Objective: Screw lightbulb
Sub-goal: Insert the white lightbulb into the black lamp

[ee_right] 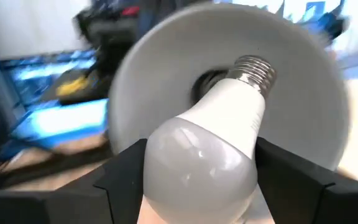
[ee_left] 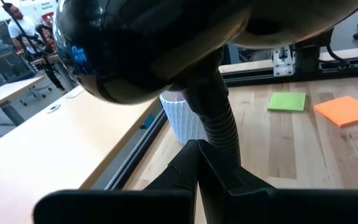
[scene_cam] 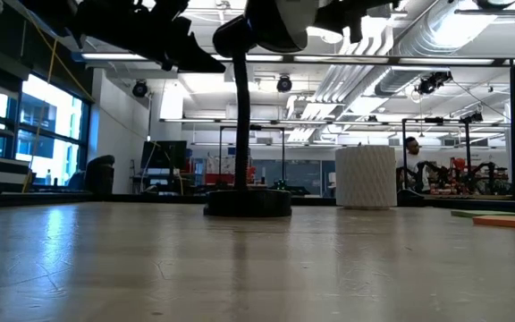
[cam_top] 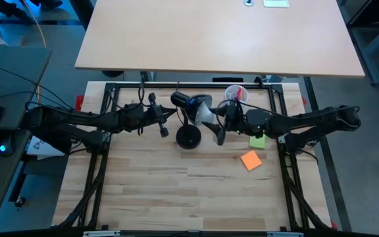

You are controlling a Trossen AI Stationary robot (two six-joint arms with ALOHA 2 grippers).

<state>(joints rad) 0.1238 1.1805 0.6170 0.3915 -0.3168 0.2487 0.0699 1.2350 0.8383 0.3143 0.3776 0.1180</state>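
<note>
The black desk lamp stands on its round base (cam_top: 188, 137) at the table's middle, its head (cam_top: 188, 102) and grey-white shade (ee_right: 166, 74) turned toward the table's right. My right gripper (ee_right: 201, 180) is shut on the white lightbulb (ee_right: 210, 149), level with the shade. The bulb's silvery screw base (ee_right: 253, 68) points into the shade, a little beside the dark socket (ee_right: 207, 84). My left gripper (ee_left: 197, 163) comes from the table's left with its fingers together at the lamp's ribbed neck (ee_left: 219, 130), just under the head. My left gripper has its shut fingertips (ee_left: 219, 174) at the lamp's ribbed neck (ee_left: 229, 155), coming level from the table's left. The fingers hide the place of contact, so I cannot tell whether they touch the neck. My right gripper pinches the bulb's rounded white globe (ee_right: 160, 155) between its two fingers, one on each side. The fingers come level from the table's right and lie along the bulb. The bulb is lifted clear, lying about level with its screw base forward.
A white ribbed cup (cam_top: 235, 93) holding a red item stands at the far edge, right of the lamp; it also shows in the low view (scene_cam: 365, 176). A green note (cam_top: 256, 141) and an orange note (cam_top: 251, 160) lie on the table's right. A person (scene_cam: 411, 148) is far off.
</note>
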